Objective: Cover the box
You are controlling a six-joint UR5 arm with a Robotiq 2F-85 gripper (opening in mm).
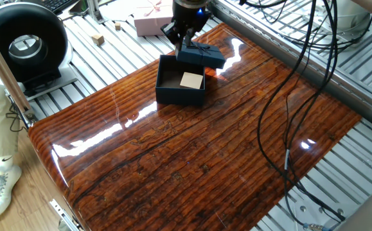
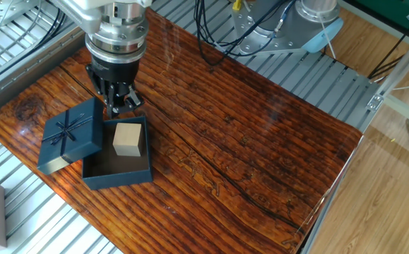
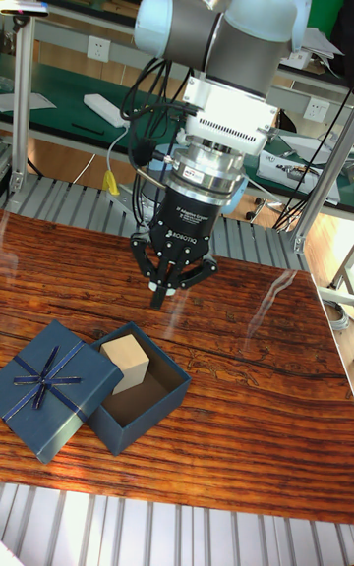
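Observation:
The navy box [image 1: 179, 92] [image 2: 116, 172] [image 3: 146, 407] stands open on the wooden table, with a light wooden block [image 1: 191, 80] [image 2: 128, 139] [image 3: 126, 362] inside. Its navy lid with a bow [image 1: 201, 56] [image 2: 70, 134] [image 3: 49, 397] rests tilted against the box's side. My gripper [image 1: 184, 40] [image 2: 119, 104] [image 3: 167, 289] hangs closed well above the table beside the lid's edge and the box's corner. It touches neither and holds nothing.
A pale pink gift box [image 1: 153, 19] lies on the metal slats beyond the table. A round black device [image 1: 22, 42] stands at the far left, two small wooden blocks [image 1: 97, 39] lie near it, and black cables [image 1: 295, 96] hang over the table's right side.

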